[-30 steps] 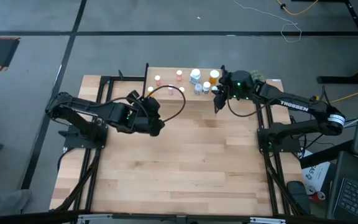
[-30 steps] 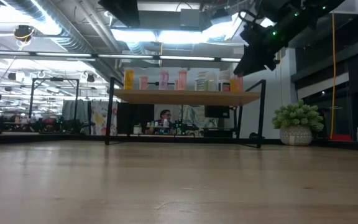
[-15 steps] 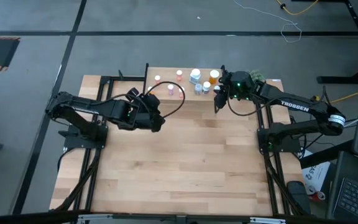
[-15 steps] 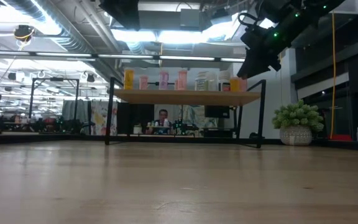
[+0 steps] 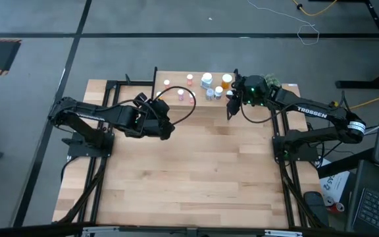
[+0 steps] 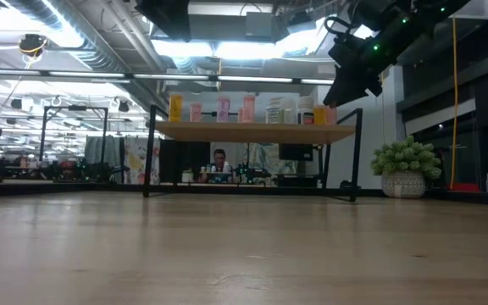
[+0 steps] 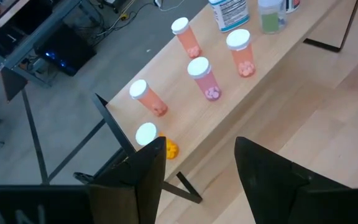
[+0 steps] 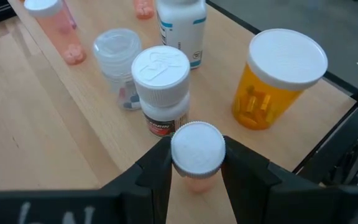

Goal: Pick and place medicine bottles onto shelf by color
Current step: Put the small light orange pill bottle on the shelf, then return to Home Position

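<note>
The jaws of the right gripper (image 8: pixel 196 163) are part open around the cap of a small pink white-capped bottle (image 8: pixel 197 152), standing on the near right part of the shelf (image 5: pixel 242 112). Directly ahead of it, close, stands a white-capped bottle with a dark red label (image 8: pixel 162 90), flanked by a clear-lidded jar (image 8: pixel 119 59) and a larger orange bottle (image 8: pixel 276 78). A white-blue bottle (image 8: pixel 180 28) stands behind. The left gripper (image 7: pixel 197 168) hangs with jaws part open and empty near the shelf's left end, over four pink bottles (image 7: pixel 204 78). A green plant ball (image 6: pixel 406 168) sits right of the shelf.
</note>
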Controlling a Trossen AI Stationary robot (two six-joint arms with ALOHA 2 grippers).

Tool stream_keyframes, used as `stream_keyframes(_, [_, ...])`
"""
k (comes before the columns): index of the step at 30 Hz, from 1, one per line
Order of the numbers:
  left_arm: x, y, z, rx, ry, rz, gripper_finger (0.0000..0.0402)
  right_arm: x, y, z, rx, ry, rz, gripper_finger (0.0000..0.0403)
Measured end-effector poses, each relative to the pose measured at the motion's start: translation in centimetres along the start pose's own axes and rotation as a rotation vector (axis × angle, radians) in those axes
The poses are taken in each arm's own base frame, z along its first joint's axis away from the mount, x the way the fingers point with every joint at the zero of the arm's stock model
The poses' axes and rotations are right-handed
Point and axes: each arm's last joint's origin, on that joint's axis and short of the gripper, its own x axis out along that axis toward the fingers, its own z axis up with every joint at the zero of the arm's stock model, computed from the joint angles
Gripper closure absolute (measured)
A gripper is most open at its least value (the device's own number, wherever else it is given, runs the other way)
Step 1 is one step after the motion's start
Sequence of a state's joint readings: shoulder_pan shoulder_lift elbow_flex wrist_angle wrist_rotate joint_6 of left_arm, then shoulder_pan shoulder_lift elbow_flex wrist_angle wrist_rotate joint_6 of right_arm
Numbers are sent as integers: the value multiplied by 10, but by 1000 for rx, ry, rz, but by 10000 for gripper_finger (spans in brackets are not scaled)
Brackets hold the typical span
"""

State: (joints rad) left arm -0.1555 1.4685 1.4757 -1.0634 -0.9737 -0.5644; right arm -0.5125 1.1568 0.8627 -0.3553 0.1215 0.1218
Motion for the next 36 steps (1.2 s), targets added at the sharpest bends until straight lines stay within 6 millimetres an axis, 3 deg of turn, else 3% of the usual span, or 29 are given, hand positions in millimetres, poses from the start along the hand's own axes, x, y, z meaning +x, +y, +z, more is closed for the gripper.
stream_keyframes(7, [0,0,0,0,0,0,215,0,0,0,6,-2,0,266])
stream_keyframes(17, [0,0,0,-1,0,0,215,0,0,1,17,-17,1,182])
stream_keyframes(26, [0,0,0,0,0,0,215,-6,-1,4,20,-56,-36,174])
stream_keyframes(32, [0,0,0,0,3,-5,215,-21,-2,13,30,-119,-28,173])
stream_keyframes(36, [0,-1,0,16,14,-23,215,-43,-3,28,55,-167,-16,173])
